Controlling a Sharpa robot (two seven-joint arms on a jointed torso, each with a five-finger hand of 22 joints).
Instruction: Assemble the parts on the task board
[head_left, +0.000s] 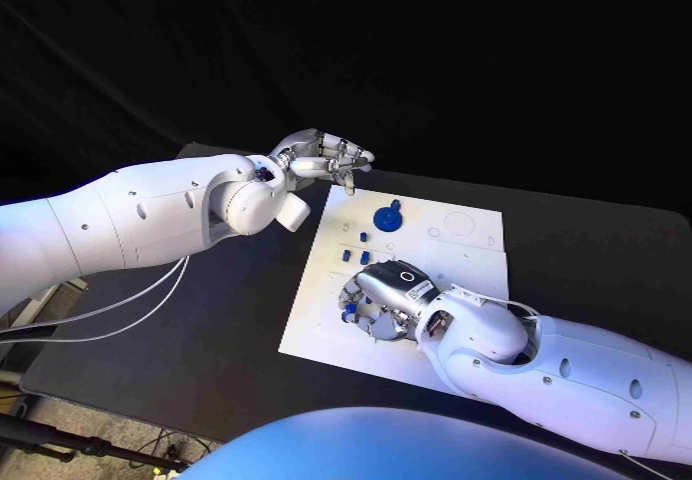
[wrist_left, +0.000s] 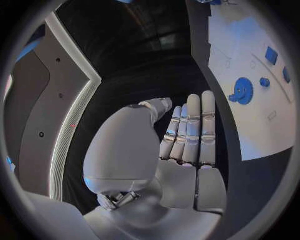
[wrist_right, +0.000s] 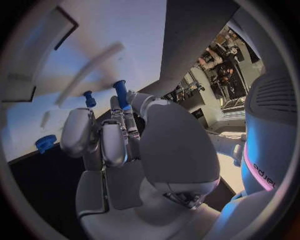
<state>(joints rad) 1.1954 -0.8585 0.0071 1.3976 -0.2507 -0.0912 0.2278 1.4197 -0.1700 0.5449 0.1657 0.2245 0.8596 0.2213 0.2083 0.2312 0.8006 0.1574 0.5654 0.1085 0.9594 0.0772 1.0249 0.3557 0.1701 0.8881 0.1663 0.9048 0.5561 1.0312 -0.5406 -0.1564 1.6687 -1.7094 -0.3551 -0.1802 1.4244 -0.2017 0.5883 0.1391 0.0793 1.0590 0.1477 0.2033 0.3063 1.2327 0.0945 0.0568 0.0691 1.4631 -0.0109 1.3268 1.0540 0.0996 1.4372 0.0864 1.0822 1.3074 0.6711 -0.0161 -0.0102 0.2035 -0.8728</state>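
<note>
One task board mid-table in head view, one blue disc and several small blue parts on it. Left wrist view: left hand flat, fingers straight, empty. Right wrist view: right hand curled over the board, one blue peg at its fingertips; grip unclear.

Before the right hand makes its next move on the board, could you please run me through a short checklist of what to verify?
1. Right hand over the white board: ok, it sits above the near left part.
2. Right hand has a part: ok, its fingers pinch a slim blue peg.
3. Peg lined up with its hole: cannot tell, the hand hides the spot below it.
4. Left hand out of the way: ok, it is off the board's far corner, with nothing in it.
5. Round blue disc undisturbed: ok, it lies on the far part of the board, apart from both hands.
</note>
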